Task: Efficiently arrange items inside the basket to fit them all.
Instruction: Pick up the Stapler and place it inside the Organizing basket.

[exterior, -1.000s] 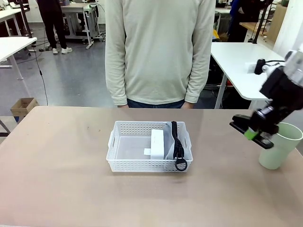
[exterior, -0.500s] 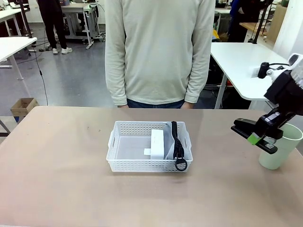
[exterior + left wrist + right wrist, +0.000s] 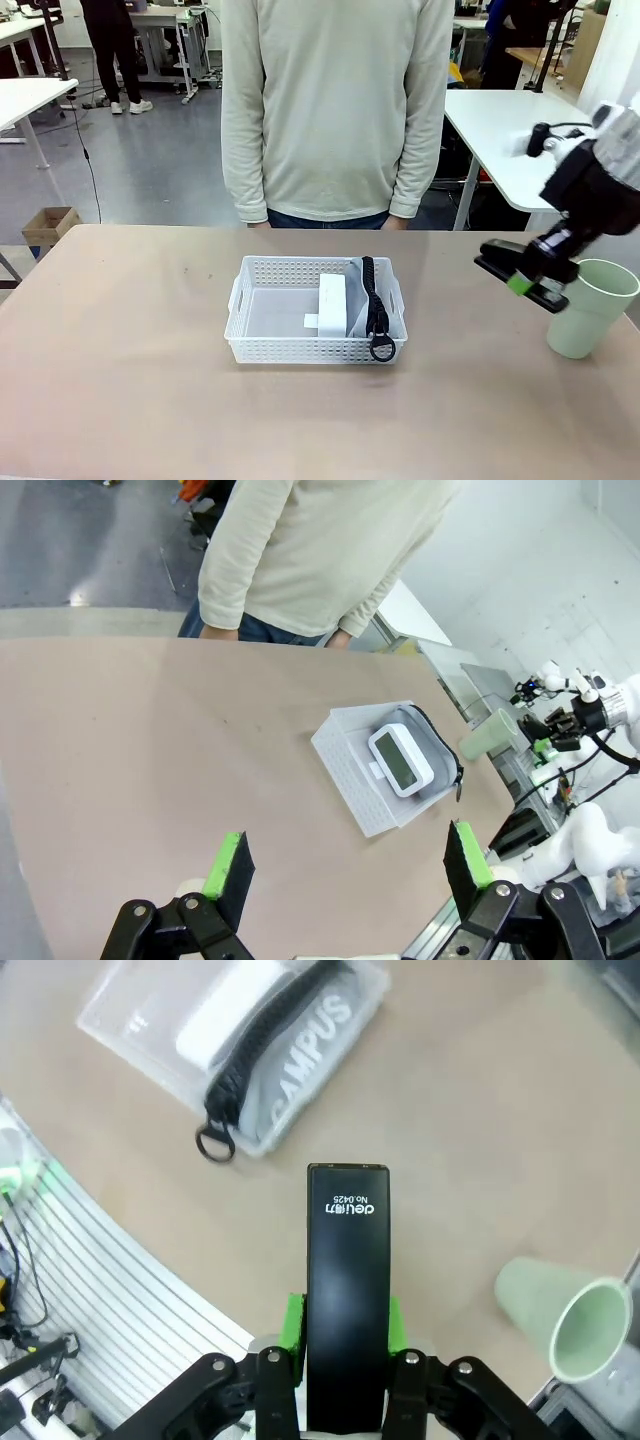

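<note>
The white lattice basket [image 3: 300, 348] sits mid-table. Inside it a small white box [image 3: 332, 302] stands next to the grey "CAMPUS" pouch [image 3: 356, 298], whose black strap [image 3: 372, 300] and ring hang over the front rim. To the right of the basket, above the table, my right gripper [image 3: 522, 280] is shut on the black stapler [image 3: 505, 265]. The right wrist view shows that stapler [image 3: 347, 1260] between the green pads, clear of the pouch [image 3: 310, 1050]. The pale green cup [image 3: 590, 308] stands upright at the table's right edge. My left gripper [image 3: 346, 865] is open, high above the near-left table, holding nothing.
A person in a pale sweater [image 3: 335, 110] stands at the far edge behind the basket, hands down. Bare tabletop [image 3: 120, 330] spreads left of and in front of the basket. White tables stand behind, at the far right.
My right gripper with the stapler dipped right and down beside the cup, then came back left and slightly up. Basket, box, pouch and cup have not moved.
</note>
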{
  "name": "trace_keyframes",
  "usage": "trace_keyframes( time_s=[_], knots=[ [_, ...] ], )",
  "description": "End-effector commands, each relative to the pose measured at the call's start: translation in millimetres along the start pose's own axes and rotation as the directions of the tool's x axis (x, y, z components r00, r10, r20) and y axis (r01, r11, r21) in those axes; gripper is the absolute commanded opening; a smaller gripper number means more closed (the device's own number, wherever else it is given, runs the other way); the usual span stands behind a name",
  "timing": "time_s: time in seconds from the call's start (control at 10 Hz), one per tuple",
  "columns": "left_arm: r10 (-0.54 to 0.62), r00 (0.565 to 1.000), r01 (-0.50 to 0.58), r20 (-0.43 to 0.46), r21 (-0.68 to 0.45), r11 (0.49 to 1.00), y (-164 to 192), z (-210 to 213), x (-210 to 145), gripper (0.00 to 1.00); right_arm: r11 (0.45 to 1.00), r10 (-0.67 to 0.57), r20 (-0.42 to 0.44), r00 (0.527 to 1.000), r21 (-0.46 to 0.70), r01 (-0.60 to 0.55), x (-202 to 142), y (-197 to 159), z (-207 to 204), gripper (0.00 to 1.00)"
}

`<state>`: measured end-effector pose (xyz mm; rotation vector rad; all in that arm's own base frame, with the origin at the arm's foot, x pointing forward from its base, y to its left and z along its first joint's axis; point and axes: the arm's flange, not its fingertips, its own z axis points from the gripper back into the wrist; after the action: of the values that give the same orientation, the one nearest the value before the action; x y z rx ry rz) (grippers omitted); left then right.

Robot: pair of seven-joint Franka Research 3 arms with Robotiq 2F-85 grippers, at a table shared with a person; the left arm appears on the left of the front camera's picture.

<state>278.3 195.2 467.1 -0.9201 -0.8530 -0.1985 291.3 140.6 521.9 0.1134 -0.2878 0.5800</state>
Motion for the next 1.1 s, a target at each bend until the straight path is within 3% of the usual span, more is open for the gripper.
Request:
trace_keyframes(
  time_s=[0.0,0.1,0.5,0.8,1.0],
  knots=[
    [-0.004,1.000,0.004,0.011,-0.012,1.000,-2,1,-1,1.00,0.996,0.092,0.072,0.993,-0.010,-0.092,69,41,-6,0.37],
    [-0.004,1.000,0.004,0.011,-0.012,1.000,-2,1,-1,1.00,0.986,0.167,0.066,0.984,0.008,-0.167,107,75,-14,0.37],
    [-0.004,1.000,0.004,0.011,-0.012,1.000,-2,1,-1,1.00,0.982,0.189,0.020,0.982,-0.012,-0.189,196,181,-83,0.37],
    [-0.004,1.000,0.004,0.011,-0.012,1.000,-2,1,-1,1.00,0.950,0.262,-0.044,0.964,-0.162,-0.266,220,205,-170,0.37],
    [-0.004,1.000,0.004,0.011,-0.012,1.000,-2,1,-1,1.00,0.941,0.319,-0.073,0.945,-0.098,-0.325,216,195,-205,0.37]
  ],
)
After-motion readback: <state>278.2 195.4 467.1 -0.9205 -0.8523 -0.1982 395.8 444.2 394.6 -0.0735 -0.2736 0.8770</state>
